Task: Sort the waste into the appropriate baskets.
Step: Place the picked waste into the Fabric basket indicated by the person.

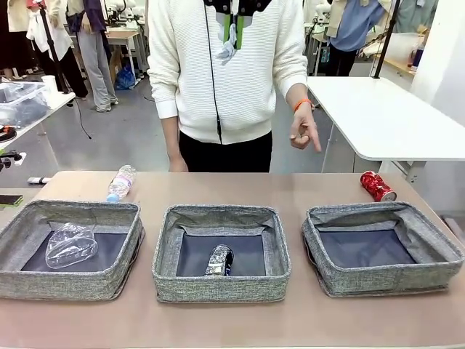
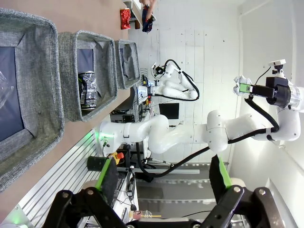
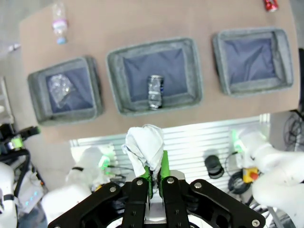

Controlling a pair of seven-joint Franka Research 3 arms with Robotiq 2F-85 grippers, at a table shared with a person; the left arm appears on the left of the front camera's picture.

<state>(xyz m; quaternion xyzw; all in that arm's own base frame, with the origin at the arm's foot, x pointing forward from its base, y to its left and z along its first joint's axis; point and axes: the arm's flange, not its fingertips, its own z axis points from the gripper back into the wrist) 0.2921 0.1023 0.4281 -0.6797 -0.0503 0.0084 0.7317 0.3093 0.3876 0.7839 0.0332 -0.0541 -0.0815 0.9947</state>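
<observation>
Three baskets (image 1: 385, 280) sit along the desk's (image 1: 305, 185) near edge: left basket (image 1: 73, 212) holds crushed clear plastic (image 1: 70, 245), middle basket (image 1: 221, 216) holds dark can (image 1: 219, 260). Red can (image 1: 377, 186) at far right corner. Right hand (image 3: 156, 171) pinches white paper ball (image 3: 144, 147); left hand (image 2: 161, 171) spread wide.

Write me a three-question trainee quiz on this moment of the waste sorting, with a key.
1. True or false: the red can lies on the bare table.
2. What lies in the middle basket? A the red can; B a dark can; C nothing.
3. What is the right gripper holding?

Key: 1 true. 2 B. 3 a crumpled white paper ball, pinched between its closed fingers.
</observation>
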